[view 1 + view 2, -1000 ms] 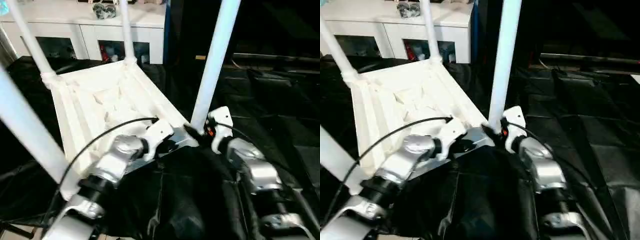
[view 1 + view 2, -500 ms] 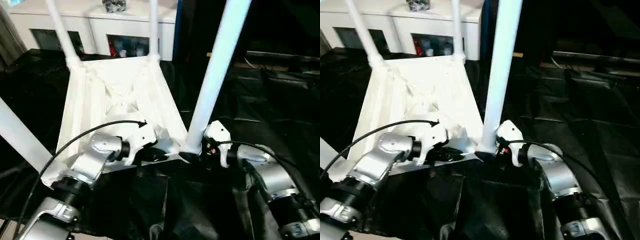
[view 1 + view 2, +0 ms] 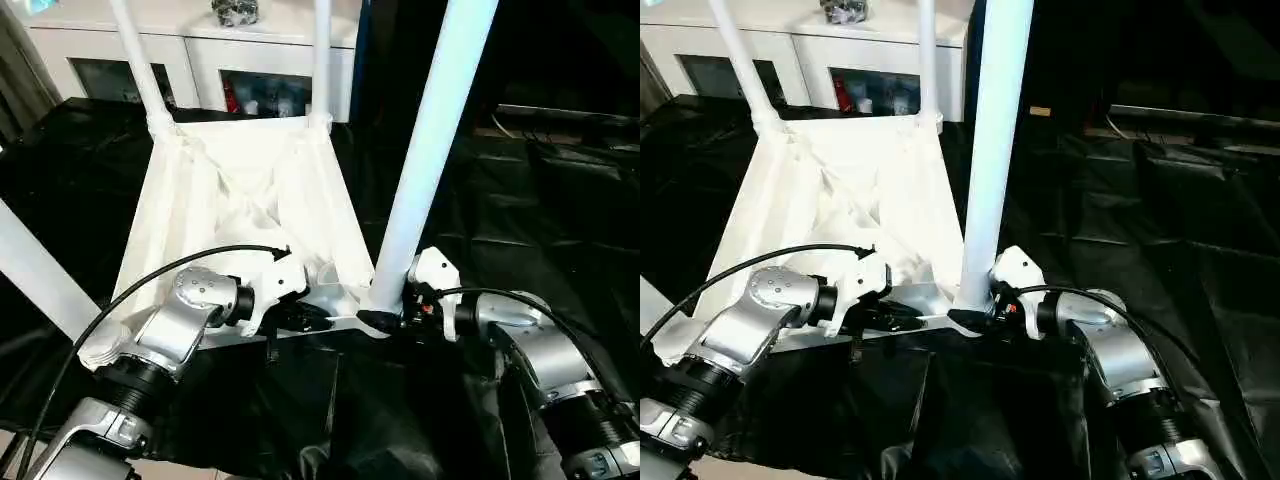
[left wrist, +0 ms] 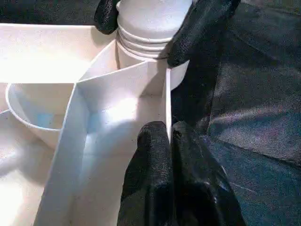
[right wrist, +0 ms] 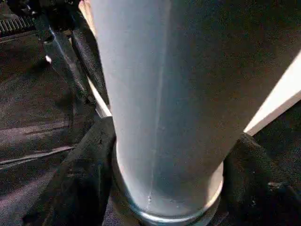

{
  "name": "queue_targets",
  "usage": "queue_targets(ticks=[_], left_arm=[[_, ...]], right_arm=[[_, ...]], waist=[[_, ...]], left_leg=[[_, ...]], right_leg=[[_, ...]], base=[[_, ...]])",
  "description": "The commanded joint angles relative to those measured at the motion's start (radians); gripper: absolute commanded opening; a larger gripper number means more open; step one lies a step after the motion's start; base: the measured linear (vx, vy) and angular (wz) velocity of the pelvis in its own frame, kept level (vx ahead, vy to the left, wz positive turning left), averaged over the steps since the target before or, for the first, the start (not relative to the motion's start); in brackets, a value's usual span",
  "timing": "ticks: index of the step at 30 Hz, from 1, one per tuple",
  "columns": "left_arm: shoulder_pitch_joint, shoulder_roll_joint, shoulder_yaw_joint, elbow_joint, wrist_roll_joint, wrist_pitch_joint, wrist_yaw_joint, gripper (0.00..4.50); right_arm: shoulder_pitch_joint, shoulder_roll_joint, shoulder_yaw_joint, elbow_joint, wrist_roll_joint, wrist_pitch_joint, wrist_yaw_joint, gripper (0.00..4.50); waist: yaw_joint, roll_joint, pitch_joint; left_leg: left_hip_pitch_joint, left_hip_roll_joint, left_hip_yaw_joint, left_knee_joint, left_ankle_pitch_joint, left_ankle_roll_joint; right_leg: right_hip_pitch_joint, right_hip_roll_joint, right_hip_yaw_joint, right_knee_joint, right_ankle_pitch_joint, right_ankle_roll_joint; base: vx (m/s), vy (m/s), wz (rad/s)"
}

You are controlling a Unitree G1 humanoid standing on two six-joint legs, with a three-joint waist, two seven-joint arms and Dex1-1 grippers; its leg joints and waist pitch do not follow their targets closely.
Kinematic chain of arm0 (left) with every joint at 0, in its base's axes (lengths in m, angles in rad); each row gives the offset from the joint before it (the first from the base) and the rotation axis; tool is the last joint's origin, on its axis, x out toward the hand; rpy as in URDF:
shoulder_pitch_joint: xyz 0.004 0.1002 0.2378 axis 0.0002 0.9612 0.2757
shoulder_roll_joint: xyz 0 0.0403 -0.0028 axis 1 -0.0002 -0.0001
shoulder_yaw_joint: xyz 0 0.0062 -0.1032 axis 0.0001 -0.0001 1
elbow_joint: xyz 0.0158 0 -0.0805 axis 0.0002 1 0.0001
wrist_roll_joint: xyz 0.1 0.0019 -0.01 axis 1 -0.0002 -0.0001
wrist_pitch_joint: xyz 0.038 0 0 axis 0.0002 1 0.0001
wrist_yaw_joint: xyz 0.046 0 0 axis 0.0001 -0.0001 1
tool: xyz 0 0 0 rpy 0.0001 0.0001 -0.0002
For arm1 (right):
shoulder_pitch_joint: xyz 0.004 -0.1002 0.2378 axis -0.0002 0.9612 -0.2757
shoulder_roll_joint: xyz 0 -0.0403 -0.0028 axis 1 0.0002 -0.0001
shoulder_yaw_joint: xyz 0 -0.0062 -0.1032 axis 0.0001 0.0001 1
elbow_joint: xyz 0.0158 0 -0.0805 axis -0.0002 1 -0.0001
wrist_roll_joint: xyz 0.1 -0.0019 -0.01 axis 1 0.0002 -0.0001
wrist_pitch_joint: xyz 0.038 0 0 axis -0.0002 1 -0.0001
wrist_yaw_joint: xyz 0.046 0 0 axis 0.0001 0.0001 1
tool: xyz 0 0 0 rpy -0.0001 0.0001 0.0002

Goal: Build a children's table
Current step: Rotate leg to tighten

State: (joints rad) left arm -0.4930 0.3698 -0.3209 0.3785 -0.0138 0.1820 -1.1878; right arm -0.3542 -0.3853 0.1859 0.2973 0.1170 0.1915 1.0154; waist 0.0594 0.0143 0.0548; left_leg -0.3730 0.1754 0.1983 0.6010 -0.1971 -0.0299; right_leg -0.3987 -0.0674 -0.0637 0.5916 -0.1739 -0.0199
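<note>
The children's table lies upside down: its white ribbed tabletop [image 3: 230, 200] rests on the black cover with four white legs standing up from the corner sockets. The near-right leg [image 3: 430, 150] rises right in front of me. My right gripper [image 3: 388, 318] is at that leg's base, one black finger [image 5: 84, 179] pressed on each side, shut on the leg. Just to its left, my left gripper [image 4: 168, 134] is shut on the thin near rim wall [image 4: 167, 103] of the tabletop, next to that corner socket.
The black-covered work table [image 3: 540, 200] stretches to the right and far side. Loose black folds [image 3: 400, 420] hang at its near edge between my forearms. A white cabinet [image 3: 250, 40] stands behind. The near-left leg [image 3: 40, 280] slants up close beside my left arm.
The camera has swung, so the whole scene has shifted. My right gripper has drawn its fingers in around the leg's base. The left gripper keeps its hold on the rim.
</note>
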Motion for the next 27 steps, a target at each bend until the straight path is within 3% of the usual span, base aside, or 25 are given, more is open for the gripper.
queue_targets(ticks=[1, 5, 7, 8, 10, 13, 15, 16, 18, 20, 21, 27], left_arm=[[-0.002, -0.01, -0.019, -0.024, -0.009, -0.014, -0.013, 0.0], [-0.012, -0.032, -0.014, 0.01, 0.016, 0.006, 0.056, 0.0], [-0.042, -0.089, 0.002, 0.066, 0.056, 0.034, 0.199, 0.0], [-0.046, -0.097, 0.004, 0.073, 0.061, 0.037, 0.218, 0.0], [-0.078, -0.177, 0.028, 0.112, 0.08, 0.09, 0.366, 0.0], [-0.097, -0.246, 0.042, 0.126, 0.082, 0.124, 0.459, 0.0], [-0.105, -0.283, 0.039, 0.126, 0.082, 0.139, 0.489, 0.0], [-0.11, -0.308, 0.032, 0.127, 0.085, 0.137, 0.502, 0.0], [-0.115, -0.32, 0.028, 0.131, 0.089, 0.131, 0.509, 0.0], [-0.12, -0.333, 0.014, 0.135, 0.096, 0.117, 0.504, 0.0], [-0.12, -0.335, 0.01, 0.133, 0.099, 0.115, 0.499, 0.0], [-0.092, -0.278, 0.002, 0.091, 0.091, 0.095, 0.434, 0.0]], right_arm=[[0.011, 0.007, 0.022, -0.016, 0.021, 0.005, 0.027, 2.7], [0.027, 0.036, 0.013, -0.015, 0.026, 0.01, -0.008, 2.69], [0.016, 0.099, -0.011, 0.052, -0.017, -0.012, -0.161, 2.69], [0.014, 0.107, -0.014, 0.062, -0.024, -0.017, -0.183, 2.69], [-0.014, 0.185, -0.047, 0.147, -0.062, -0.011, -0.373, 2.69], [-0.046, 0.259, -0.077, 0.204, -0.071, -0.003, -0.52, 2.68], [-0.071, 0.308, -0.098, 0.238, -0.069, 0.009, -0.604, 2.68], [-0.086, 0.343, -0.1, 0.249, -0.068, 0.009, -0.632, 2.68], [-0.092, 0.361, -0.098, 0.254, -0.071, 0.0, -0.638, 2.68], [-0.1, 0.387, -0.094, 0.259, -0.071, -0.021, -0.631, 2.68], [-0.102, 0.39, -0.091, 0.26, -0.067, -0.029, -0.615, 3.24], [-0.09, 0.334, -0.089, 0.226, -0.053, -0.028, -0.538, 3.75]], waist=[[-0.002, -0.007, -0.067], [-0.002, -0.005, -0.067], [-0.003, -0.007, -0.064], [-0.007, -0.007, -0.059], [-0.015, -0.011, -0.056], [-0.029, -0.011, -0.056], [-0.035, -0.011, -0.057], [-0.035, -0.006, -0.06], [-0.036, -0.01, -0.06], [-0.034, -0.013, -0.062], [-0.033, -0.012, -0.062], [-0.033, -0.01, -0.063]], left_leg=[[0.017, 0.064, -0.026, -0.069, -0.131, 0.062], [0.018, 0.064, -0.026, -0.069, -0.138, 0.059], [0.023, 0.064, -0.025, -0.071, -0.166, 0.042], [0.025, 0.061, -0.024, -0.074, -0.198, 0.024], [0.027, 0.057, -0.029, -0.077, -0.253, -0.004], [0.027, 0.056, -0.036, -0.078, -0.286, -0.016], [0.021, 0.054, -0.038, -0.079, -0.283, -0.011], [0.018, 0.053, -0.038, -0.079, -0.271, -0.006], [0.022, 0.052, -0.035, -0.077, -0.273, 0.004], [0.017, 0.053, -0.034, -0.077, -0.252, 0.015], [0.017, 0.054, -0.034, -0.077, -0.246, 0.018], [0.013, 0.055, -0.033, -0.078, -0.238, 0.031]], right_leg=[[0.049, -0.085, 0.053, -0.054, -0.149, -0.247], [0.047, -0.085, 0.053, -0.056, -0.166, -0.242], [0.041, -0.084, 0.053, -0.063, -0.209, -0.235], [0.036, -0.084, 0.051, -0.071, -0.267, -0.227], [0.038, -0.087, 0.047, -0.081, -0.386, -0.195], [0.036, -0.091, 0.046, -0.091, -0.458, -0.156], [0.038, -0.089, 0.044, -0.093, -0.458, -0.15], [0.039, -0.09, 0.045, -0.091, -0.438, -0.148], [0.034, -0.087, 0.045, -0.095, -0.429, -0.147], [0.038, -0.088, 0.046, -0.091, -0.391, -0.155], [0.038, -0.088, 0.046, -0.089, -0.381, -0.158], [0.042, -0.087, 0.046, -0.081, -0.328, -0.18]], base=[[0.0, 0.0, 0.0], [0.0, 0.0, 0.0], [0.0, 0.0, 0.0], [0.0, 0.0, 0.0], [-0.027, 0.006, -0.01], [-0.036, 0.009, -0.02], [0.0, 0.0, 0.0], [0.0, 0.0, 0.0], [0.0, 0.0, 0.0], [0.0, 0.0, 0.0], [0.0, 0.0, 0.0], [0.0, 0.0, 0.0]])
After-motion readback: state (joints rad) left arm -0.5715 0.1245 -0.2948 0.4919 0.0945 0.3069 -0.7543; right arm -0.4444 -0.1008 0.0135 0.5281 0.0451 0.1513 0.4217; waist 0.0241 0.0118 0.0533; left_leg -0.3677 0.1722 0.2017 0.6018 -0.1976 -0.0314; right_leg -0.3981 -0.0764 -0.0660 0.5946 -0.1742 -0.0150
